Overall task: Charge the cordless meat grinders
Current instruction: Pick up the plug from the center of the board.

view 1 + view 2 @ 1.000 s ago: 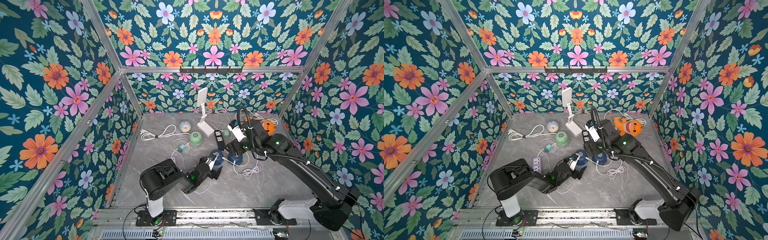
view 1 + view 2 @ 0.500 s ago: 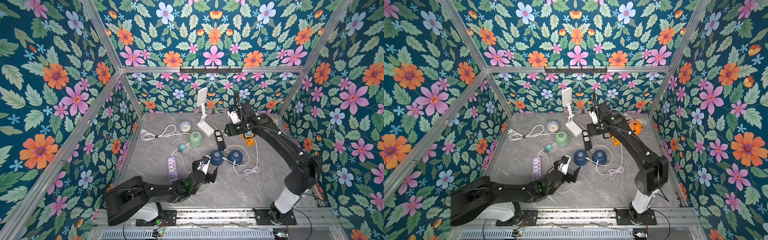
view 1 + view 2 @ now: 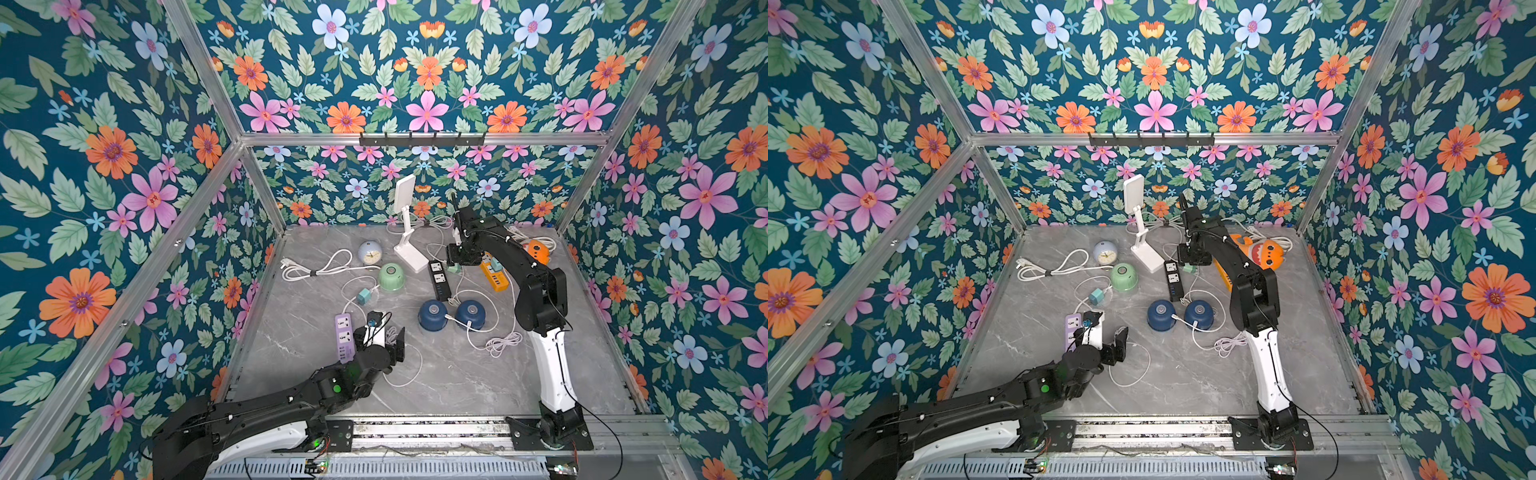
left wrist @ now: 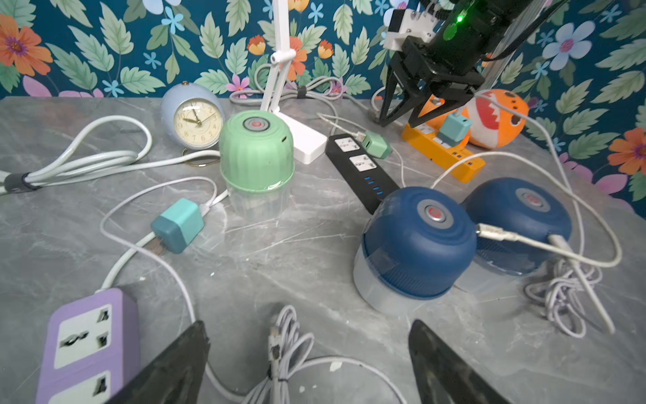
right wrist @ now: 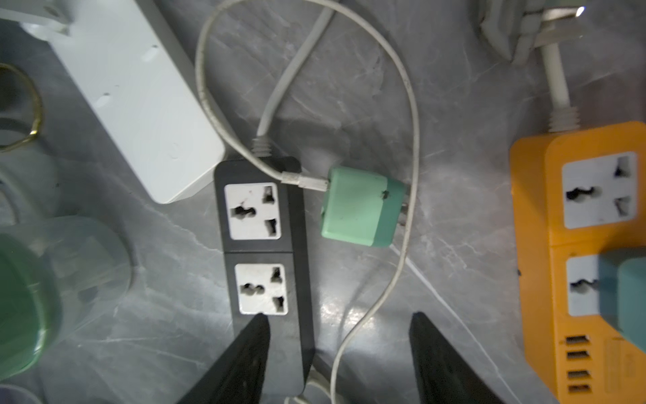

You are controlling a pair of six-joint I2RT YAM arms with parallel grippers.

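Having left grinders (image 3: 471,314), right pincer (image 5: 337,316) (open) overhangs adapter (image 5: 360,208).

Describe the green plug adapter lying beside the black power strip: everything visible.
The green plug adapter is a small plastic cube, pale mint with a darker green end where metal prongs stick out. It lies on its side on the grey marble tabletop, unplugged, beside the black power strip without touching it, prongs pointing away. A white USB cable is plugged into its pale end. The right gripper, open, is clear of it.
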